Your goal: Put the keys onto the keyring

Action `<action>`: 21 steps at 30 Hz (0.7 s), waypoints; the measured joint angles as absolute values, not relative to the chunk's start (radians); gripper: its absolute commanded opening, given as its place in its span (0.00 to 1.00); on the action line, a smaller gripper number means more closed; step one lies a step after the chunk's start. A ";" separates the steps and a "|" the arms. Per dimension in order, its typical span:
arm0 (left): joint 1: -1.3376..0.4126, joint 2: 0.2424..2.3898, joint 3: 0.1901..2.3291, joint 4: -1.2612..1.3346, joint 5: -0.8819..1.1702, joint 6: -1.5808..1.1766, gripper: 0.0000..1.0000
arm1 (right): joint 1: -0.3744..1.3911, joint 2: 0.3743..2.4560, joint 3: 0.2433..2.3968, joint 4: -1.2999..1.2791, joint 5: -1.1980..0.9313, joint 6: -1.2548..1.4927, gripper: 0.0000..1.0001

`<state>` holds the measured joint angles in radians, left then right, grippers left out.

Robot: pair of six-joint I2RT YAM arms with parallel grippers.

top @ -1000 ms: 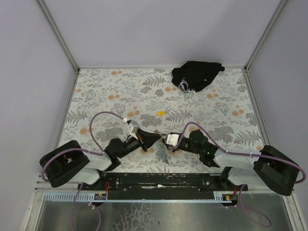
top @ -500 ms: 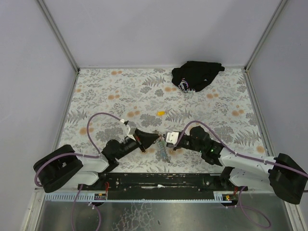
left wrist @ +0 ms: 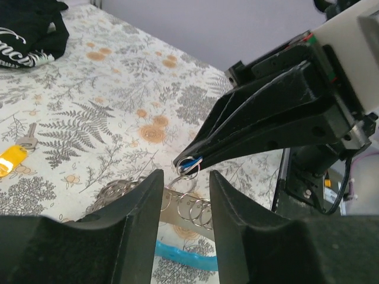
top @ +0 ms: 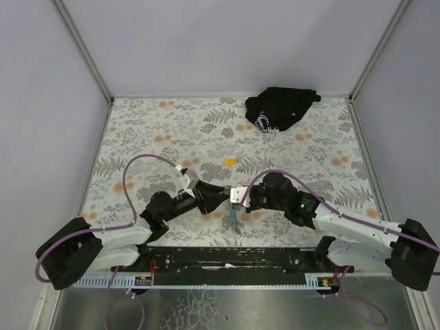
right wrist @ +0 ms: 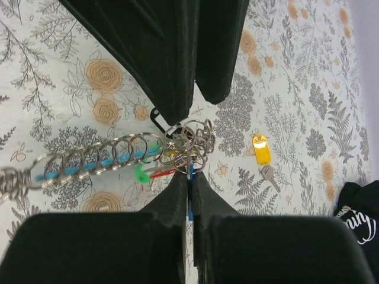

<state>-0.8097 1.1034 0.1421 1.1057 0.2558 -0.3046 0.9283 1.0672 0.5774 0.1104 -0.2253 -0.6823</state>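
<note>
From above we can hardly read the small parts. They merge into one thin glint at 6 o'clock on the floral table [top: 137, 137], under the two meeting fingertips.

The right wrist view is clearer. The right gripper [right wrist: 188, 184] is pinched tight on the keys [right wrist: 189, 170]. Only a sliver of blue tag shows between its pads, and we cannot tell the metal blades from the rings. That sliver's long axis runs 12 to 6 along the fingers.

The keyring [right wrist: 188, 137] sits just at 12 o'clock of the pinch, with a green tag [right wrist: 142, 174] and a red tag [right wrist: 164, 172] beside it. Its chain of linked rings [right wrist: 95, 155] trails off toward 9 o'clock and blurs at the frame edge.

The left gripper [left wrist: 185, 174] stands narrowly parted with nothing between its fingers. A black cloth bundle [top: 280, 108] lies at 1 o'clock on the table.
</note>
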 measured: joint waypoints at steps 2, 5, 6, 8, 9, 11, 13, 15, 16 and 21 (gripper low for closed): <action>-0.793 1.121 0.157 1.082 0.299 -0.295 0.40 | 0.929 1.067 0.587 0.086 -0.226 -0.698 0.00; -0.754 1.160 0.175 1.068 0.378 -0.281 0.43 | 0.933 1.067 0.599 0.056 -0.226 -0.727 0.00; -0.734 1.176 0.180 1.068 0.413 -0.275 0.44 | 0.934 1.067 0.604 0.047 -0.226 -0.736 0.00; -0.693 1.209 0.193 1.069 0.489 -0.263 0.46 | 0.935 1.067 0.608 0.036 -0.226 -0.754 0.00; -0.672 1.227 0.201 1.069 0.530 -0.254 0.46 | 0.935 1.067 0.609 0.031 -0.226 -0.764 0.00; -0.643 1.251 0.223 1.056 0.605 -0.229 0.47 | 0.935 1.067 0.611 0.020 -0.226 -0.785 0.00; -0.631 1.260 0.265 1.010 0.665 -0.188 0.48 | 0.935 1.067 0.622 -0.001 -0.226 -0.803 0.00; -0.627 1.258 0.306 0.969 0.710 -0.146 0.48 | 0.936 1.067 0.635 -0.026 -0.226 -0.818 0.00; -0.627 1.257 0.317 0.959 0.723 -0.130 0.49 | 0.936 1.067 0.639 -0.033 -0.226 -0.823 0.00; -0.627 1.264 0.346 0.916 0.787 -0.064 0.49 | 0.936 1.069 0.669 -0.089 -0.226 -0.863 0.00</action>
